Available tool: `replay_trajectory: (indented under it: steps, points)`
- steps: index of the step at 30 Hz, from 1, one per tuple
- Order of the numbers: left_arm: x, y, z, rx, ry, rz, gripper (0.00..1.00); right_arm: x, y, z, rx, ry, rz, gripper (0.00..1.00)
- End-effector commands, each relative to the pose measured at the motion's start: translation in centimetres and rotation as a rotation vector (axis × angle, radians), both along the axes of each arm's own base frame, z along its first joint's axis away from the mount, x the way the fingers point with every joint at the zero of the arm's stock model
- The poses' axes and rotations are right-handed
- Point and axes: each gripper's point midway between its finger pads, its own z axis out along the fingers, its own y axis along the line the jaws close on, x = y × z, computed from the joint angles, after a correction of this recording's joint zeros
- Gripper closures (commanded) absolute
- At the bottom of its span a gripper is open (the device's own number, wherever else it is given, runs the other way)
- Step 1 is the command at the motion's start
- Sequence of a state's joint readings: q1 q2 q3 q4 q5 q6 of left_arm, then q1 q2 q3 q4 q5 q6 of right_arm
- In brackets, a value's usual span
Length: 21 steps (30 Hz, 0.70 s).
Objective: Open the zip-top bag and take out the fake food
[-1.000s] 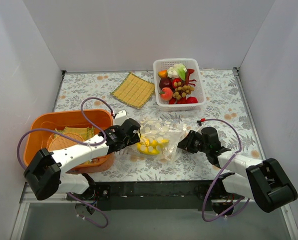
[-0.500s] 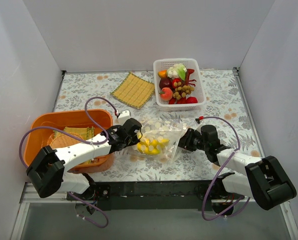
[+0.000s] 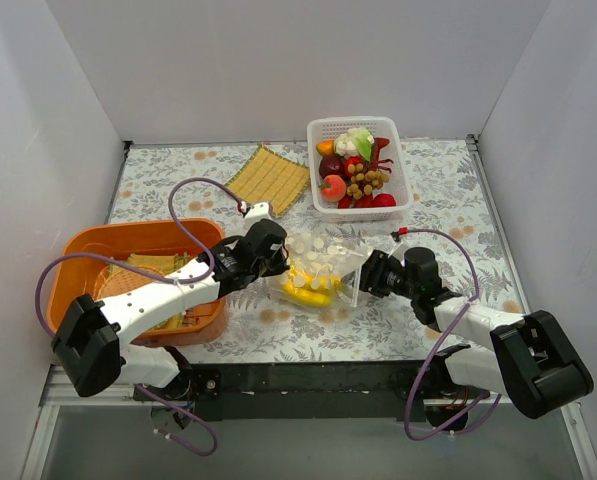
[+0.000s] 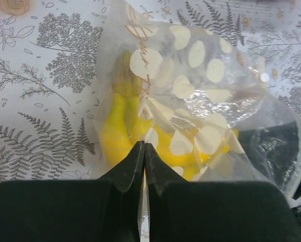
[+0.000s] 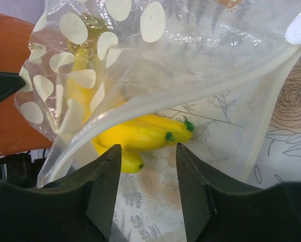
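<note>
The zip-top bag (image 3: 323, 262), clear with white dots, is lifted at its left end. A yellow banana bunch (image 3: 306, 291) lies in it. My left gripper (image 3: 279, 262) is shut on the bag's left edge. In the left wrist view its shut jaws (image 4: 143, 151) pinch the film of the bag (image 4: 205, 85), with the banana (image 4: 117, 133) just beyond. My right gripper (image 3: 364, 276) is open at the bag's right end. In the right wrist view the right gripper (image 5: 147, 159) stands open just below the banana (image 5: 140, 136), whose green tips show inside the bag's (image 5: 140, 55) open mouth.
A white slotted basket (image 3: 323, 128) at the back holds a leafy vegetable (image 3: 356, 142), a grape bunch (image 3: 366, 180), a red-orange fruit (image 3: 332, 187) and a red lobster (image 3: 382, 156). A woven mat (image 3: 268, 180) lies left of it. An orange basin (image 3: 138, 238) stands at left.
My left gripper has risen and moved up-right with the bag's left edge, tilting the bag. The banana has slid toward the mouth. My right gripper has edged left toward it.
</note>
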<state>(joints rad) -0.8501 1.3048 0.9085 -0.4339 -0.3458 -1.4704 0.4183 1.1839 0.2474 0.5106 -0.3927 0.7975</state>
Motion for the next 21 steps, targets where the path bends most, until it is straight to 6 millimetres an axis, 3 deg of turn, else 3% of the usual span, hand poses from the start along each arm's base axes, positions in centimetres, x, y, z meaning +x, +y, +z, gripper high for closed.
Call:
replay_trajectory:
  steps: [1,6,7,12,16,21]
  points:
    - [0.4,-1.5,4.9,-0.093,-0.080,-0.058,1.00,1.0,1.0,2.6,0.089,-0.094,0.014,0.42]
    - [1.1,-2.8,8.2,-0.132,-0.121,-0.095,1.00,0.7,1.1,2.7,0.126,-0.098,0.012,0.30]
    - [1.1,-2.7,8.1,-0.118,-0.115,-0.094,1.00,0.7,1.0,2.6,0.119,-0.098,0.005,0.28]
    - [0.9,-1.5,6.1,-0.064,-0.061,-0.034,1.00,1.2,-0.2,1.3,0.019,-0.072,-0.041,0.23]
    - [0.0,-0.7,2.8,-0.038,-0.001,-0.007,1.00,1.8,-0.1,1.6,-0.001,-0.067,-0.051,0.24]
    - [-0.5,0.2,0.2,-0.014,0.041,0.027,1.00,2.8,0.1,1.8,-0.033,-0.051,-0.072,0.26]
